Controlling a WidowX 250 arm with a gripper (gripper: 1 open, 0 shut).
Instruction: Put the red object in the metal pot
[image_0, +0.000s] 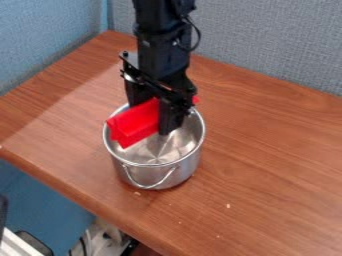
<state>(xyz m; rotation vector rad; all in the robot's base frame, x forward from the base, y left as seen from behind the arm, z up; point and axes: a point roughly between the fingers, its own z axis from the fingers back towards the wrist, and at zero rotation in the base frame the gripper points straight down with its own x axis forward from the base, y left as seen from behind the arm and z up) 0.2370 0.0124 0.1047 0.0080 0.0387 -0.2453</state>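
The red object (135, 124) is a bright red block, tilted, hanging over the left part of the metal pot (156, 150). Its lower end is just inside the pot's left rim, and I cannot tell whether it touches the rim. My black gripper (158, 112) comes down from above and is shut on the red object's upper right end, with its fingers reaching into the pot's mouth. The pot is shiny steel, stands upright on the wooden table, and its thin wire handle (150, 183) hangs down at the front.
The wooden table (267, 160) runs diagonally, with its front edge close below the pot and its left corner near the frame's left side. A blue-grey wall stands behind. Cables and floor clutter show beneath the table edge at the bottom.
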